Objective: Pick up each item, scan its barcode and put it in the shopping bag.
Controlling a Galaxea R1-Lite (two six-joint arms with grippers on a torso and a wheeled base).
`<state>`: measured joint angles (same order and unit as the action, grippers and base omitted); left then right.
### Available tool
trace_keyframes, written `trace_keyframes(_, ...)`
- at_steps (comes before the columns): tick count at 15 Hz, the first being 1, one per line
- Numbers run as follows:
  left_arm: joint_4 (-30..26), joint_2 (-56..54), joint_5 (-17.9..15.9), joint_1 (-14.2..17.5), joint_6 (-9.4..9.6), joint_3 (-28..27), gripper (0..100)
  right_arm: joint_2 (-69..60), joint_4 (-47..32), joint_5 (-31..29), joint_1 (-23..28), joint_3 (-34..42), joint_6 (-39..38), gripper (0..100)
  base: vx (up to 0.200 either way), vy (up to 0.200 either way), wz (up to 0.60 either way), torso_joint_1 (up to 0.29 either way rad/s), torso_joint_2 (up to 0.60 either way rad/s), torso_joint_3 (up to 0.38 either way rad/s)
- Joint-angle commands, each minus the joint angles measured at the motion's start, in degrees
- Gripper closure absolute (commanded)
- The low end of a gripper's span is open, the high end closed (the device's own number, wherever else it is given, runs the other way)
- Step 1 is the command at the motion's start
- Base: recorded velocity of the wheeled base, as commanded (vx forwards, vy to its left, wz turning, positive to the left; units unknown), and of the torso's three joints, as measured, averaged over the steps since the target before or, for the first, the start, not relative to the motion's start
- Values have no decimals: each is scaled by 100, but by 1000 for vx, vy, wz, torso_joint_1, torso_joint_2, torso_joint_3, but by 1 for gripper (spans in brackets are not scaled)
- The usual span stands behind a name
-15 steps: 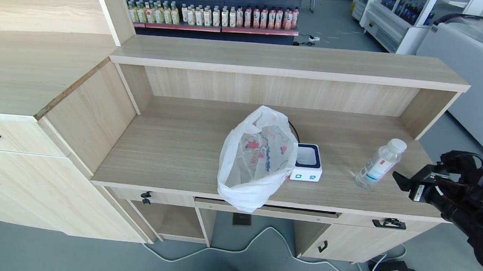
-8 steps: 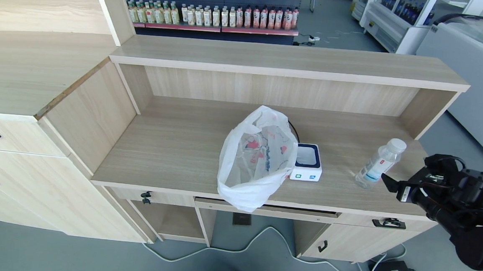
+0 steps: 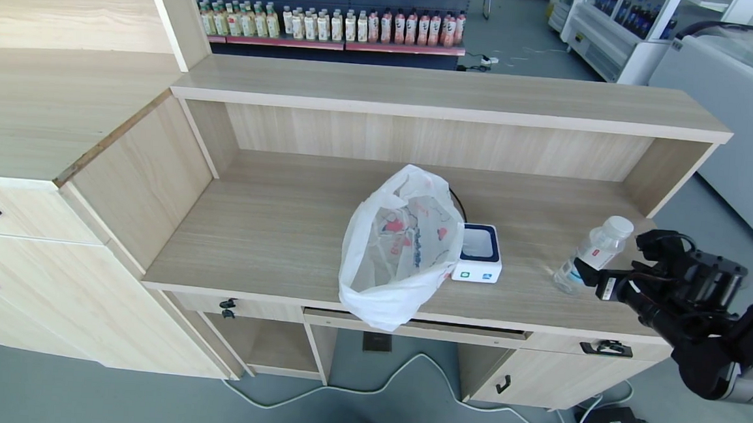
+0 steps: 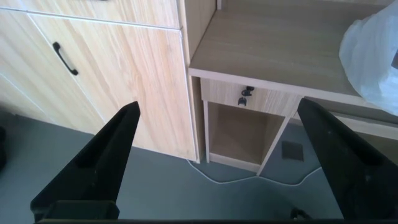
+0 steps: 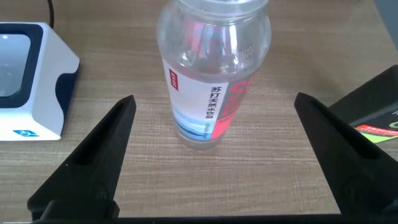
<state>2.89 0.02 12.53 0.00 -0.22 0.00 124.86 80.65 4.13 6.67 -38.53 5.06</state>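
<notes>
**Right gripper open around a water bottle on a shop counter**

One clear plastic bottle (image 3: 593, 254) with a white cap stands near the right front corner of the wooden counter (image 3: 271, 231). Its label is white with red and blue patches and a column of dark printed characters. The right wrist view shows part of a black box with red and green print beyond the gripper's finger.

One white box scanner (image 3: 478, 254) with a dark blue rim sits near the middle of the front edge. It has two small square marks on its front face, one green and one blue. Touching the scanner's left side is one thin white bag (image 3: 400, 246) with red and blue print too crumpled to read. The bag's mouth is open and its bottom sags over the front edge.

The right gripper (image 5: 214, 106) is spread wide, one finger on each side of the bottle's lower half. The wrist view shows a gap on both sides. The left gripper (image 4: 217, 104) is also spread wide and holds nothing. It hangs above the floor, off the counter's left front corner.

A second ago the right gripper was already over the counter's right end, just right of the bottle. Since then it has come in further to flank the bottle. The bottle, scanner and bag have not shifted.
</notes>
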Motion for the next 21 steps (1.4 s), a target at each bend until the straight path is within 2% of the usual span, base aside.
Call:
trace_keyframes(1,1,-2,4,0,-4,0,0,144,-6,-9,-96,-154,13,0,0,0,0,0,0,0)
trace_keyframes(11,1,-2,4,0,-4,0,0,645,-182,-62,-157,-989,118,0,0,0,0,0,0,0)
trace_keyframes(21,1,-2,4,0,-4,0,0,918,-217,-70,-280,-1332,109,0,0,0,0,0,0,0)
